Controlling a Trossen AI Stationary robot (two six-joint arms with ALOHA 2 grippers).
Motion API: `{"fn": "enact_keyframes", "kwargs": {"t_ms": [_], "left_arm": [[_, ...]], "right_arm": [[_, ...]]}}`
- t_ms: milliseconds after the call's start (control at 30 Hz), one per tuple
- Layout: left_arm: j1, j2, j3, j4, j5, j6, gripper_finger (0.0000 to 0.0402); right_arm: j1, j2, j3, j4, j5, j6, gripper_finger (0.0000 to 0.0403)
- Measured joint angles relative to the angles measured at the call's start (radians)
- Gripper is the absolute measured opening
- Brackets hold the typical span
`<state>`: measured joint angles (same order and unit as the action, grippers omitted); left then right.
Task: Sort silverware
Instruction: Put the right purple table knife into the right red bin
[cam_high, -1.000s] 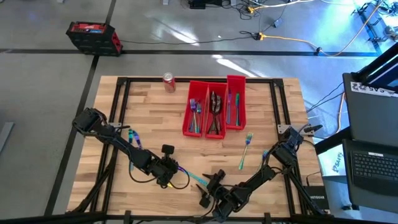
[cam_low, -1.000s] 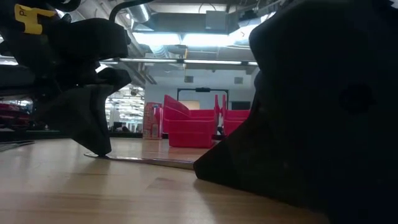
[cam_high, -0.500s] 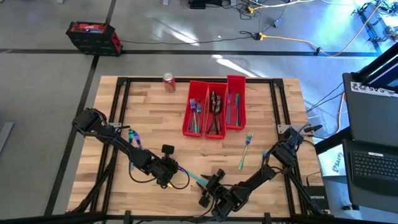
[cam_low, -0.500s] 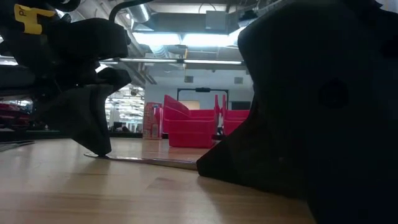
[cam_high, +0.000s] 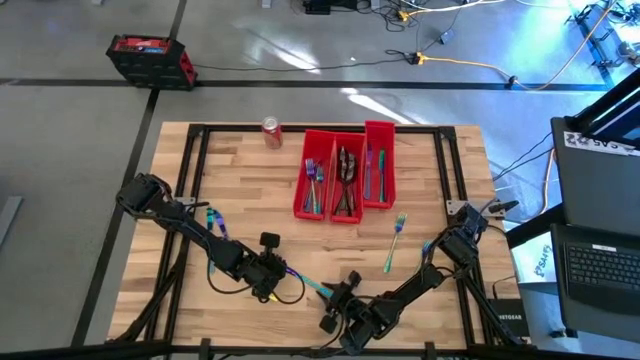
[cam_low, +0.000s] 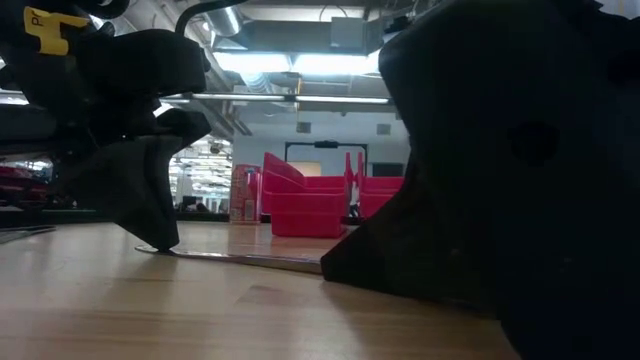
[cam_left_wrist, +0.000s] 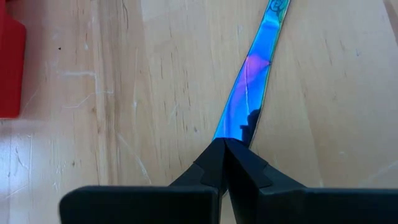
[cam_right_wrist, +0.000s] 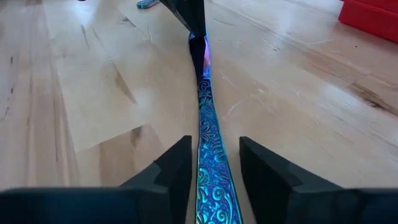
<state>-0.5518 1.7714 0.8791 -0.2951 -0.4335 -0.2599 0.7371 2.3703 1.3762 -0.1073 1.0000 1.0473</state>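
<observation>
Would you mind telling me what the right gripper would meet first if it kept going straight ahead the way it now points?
Probably the left gripper, pinching the far end of the iridescent knife that the right gripper straddles. Depth is hard to judge.

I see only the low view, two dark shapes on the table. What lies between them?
Observer: An iridescent knife, lying flat on the wood.
Operator: Who holds it?
Observer: The left gripper is shut on one end.
Operator: And the right gripper?
Observer: The right gripper straddles the patterned handle, fingers not yet touching it.
Operator: Anything else unsorted?
Observer: One fork lies near the red bins.
</observation>
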Motion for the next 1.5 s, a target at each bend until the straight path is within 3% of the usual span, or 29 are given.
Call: {"fn": "enact_keyframes", "kwargs": {"t_ms": [300, 933, 1500], "left_arm": [[0.0, 0.0, 0.001, 0.002, -0.01, -0.006, 0.0], [0.001, 0.0, 0.001, 0.031, -0.026, 0.001, 0.0], [0.009, -0.062, 0.137, 0.027, -0.02, 0.13, 0.0]], "right_arm": [[0.002, -0.003, -0.024, 0.01, -0.005, 0.042, 0.005], [0.002, -0.001, -0.016, 0.027, 0.007, 0.045, 0.0051], [0.003, 0.002, 0.005, 0.036, 0.04, 0.048, 0.0051]]}}
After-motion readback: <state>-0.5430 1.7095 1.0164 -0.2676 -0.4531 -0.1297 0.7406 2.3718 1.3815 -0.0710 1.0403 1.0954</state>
